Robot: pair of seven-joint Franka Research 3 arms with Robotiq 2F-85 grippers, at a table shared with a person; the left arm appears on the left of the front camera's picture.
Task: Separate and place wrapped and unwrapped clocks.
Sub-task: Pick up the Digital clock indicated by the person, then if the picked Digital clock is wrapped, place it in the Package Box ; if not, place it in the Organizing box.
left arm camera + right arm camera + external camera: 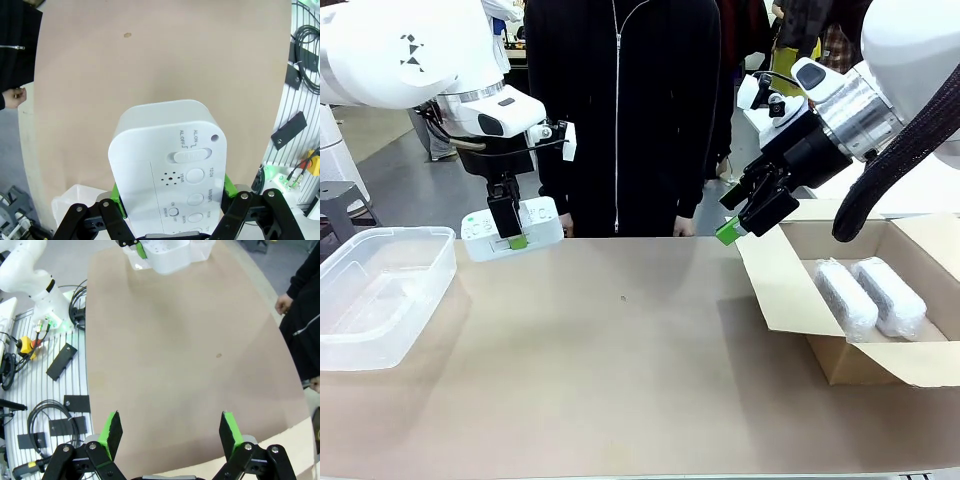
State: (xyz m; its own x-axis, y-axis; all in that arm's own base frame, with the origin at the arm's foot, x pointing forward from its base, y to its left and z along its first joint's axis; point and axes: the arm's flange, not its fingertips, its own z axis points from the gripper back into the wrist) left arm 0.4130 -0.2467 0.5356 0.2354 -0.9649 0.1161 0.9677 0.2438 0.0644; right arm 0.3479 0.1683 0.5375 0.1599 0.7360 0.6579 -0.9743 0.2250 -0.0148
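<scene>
My left gripper (512,238) is shut on the bare white plastic clock (512,227), holding it in the air above the table's far left, just right of the clear bin. Up close the clock (170,170) shows its buttons and switch, clamped between my green pads (229,186). Two bubble-wrapped clocks (846,297) (889,294) lie side by side inside the cardboard box (790,300) at the right. My right gripper (738,228) hangs open above the box's left flap, its fingers (111,432) spread wide over bare table with nothing between them.
A clear plastic bin (380,295) stands at the left edge of the brown table (620,370). A person in black stands at the far side, hands (685,228) at the table edge. Cables and black parts (47,415) lie beside the table in the right wrist view.
</scene>
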